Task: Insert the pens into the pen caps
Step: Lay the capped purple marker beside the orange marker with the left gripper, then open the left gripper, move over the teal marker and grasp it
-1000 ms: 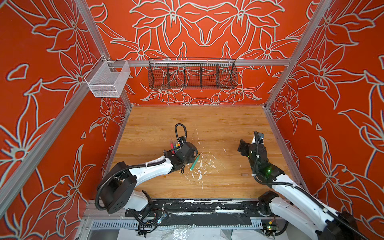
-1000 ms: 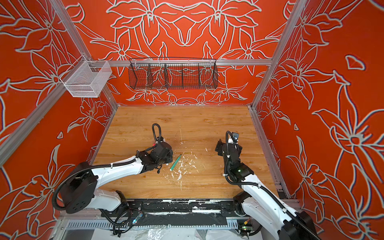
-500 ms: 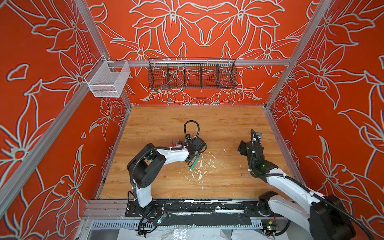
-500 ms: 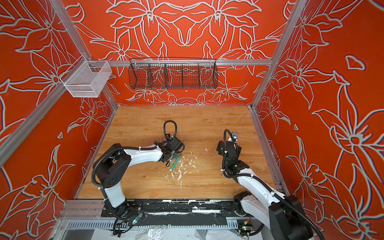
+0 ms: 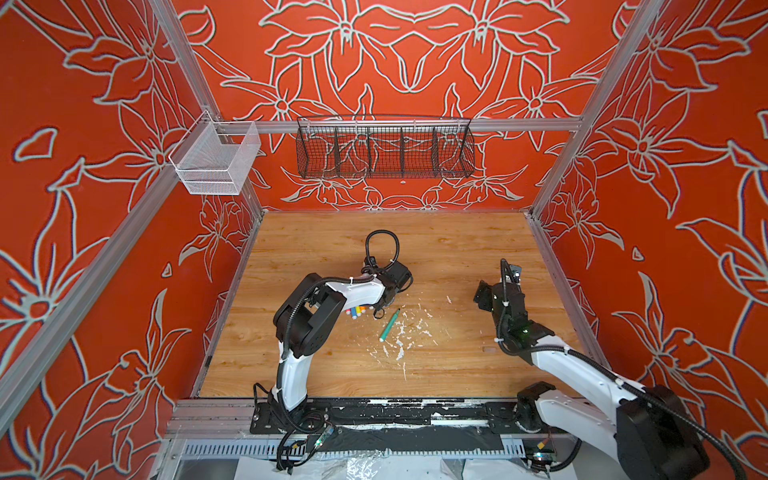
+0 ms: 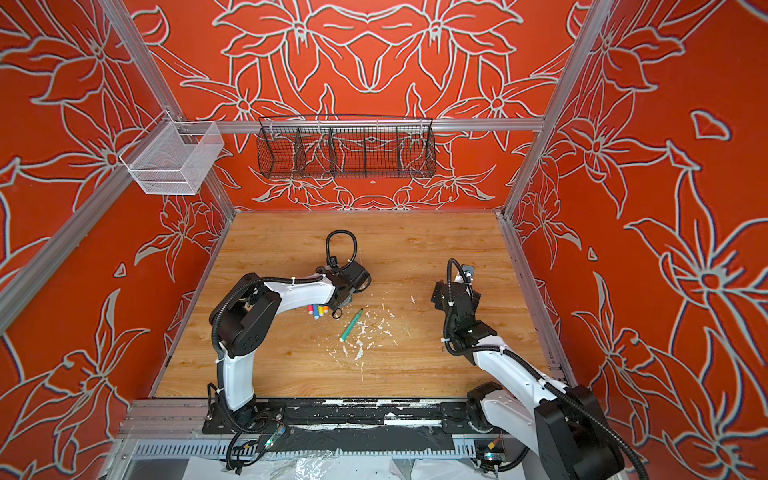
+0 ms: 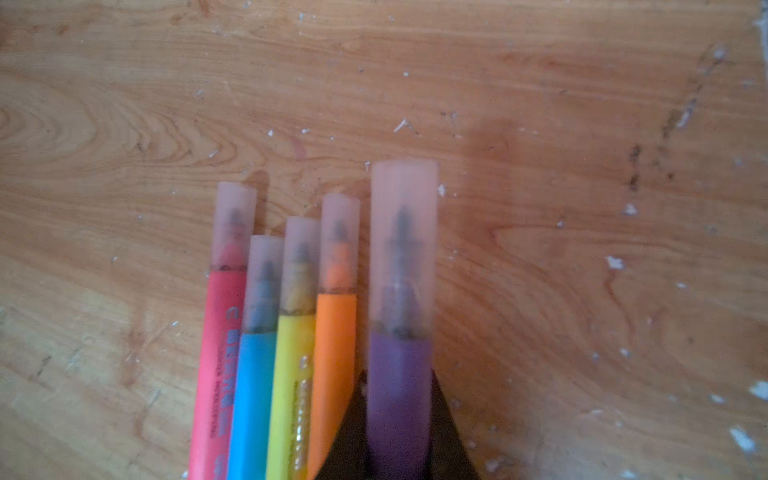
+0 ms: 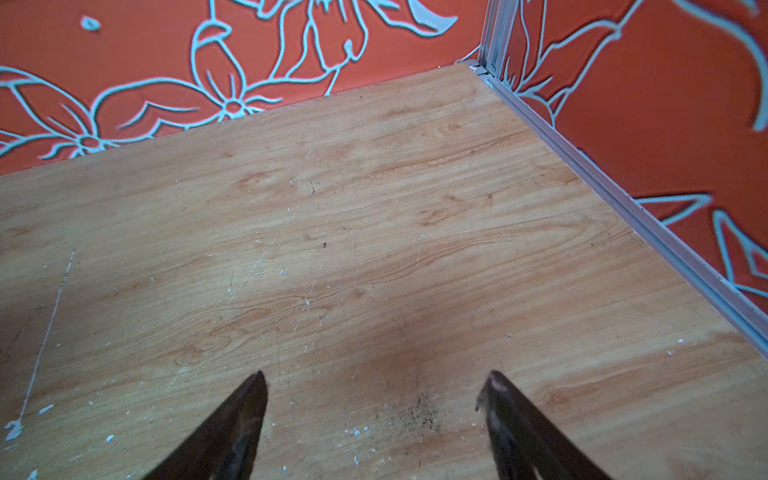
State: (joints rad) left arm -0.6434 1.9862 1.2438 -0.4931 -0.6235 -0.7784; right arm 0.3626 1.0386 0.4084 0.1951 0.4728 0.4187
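On white-flecked wood table point(image 5: 457, 257), orange floral walls point(image 5: 415, 62) around: left gripper point(image 7: 398, 374) pinches capped purple pen point(image 7: 398, 415); right gripper point(image 8: 376, 376) gapes wide. Since a second ago left elbow has folded upward; green pen point(image 5: 389, 324) unmoved, between grippers. Count: six pens point(image 7: 293, 353), five caps point(image 7: 232, 224) seen; four capped lie just beside left jaws.
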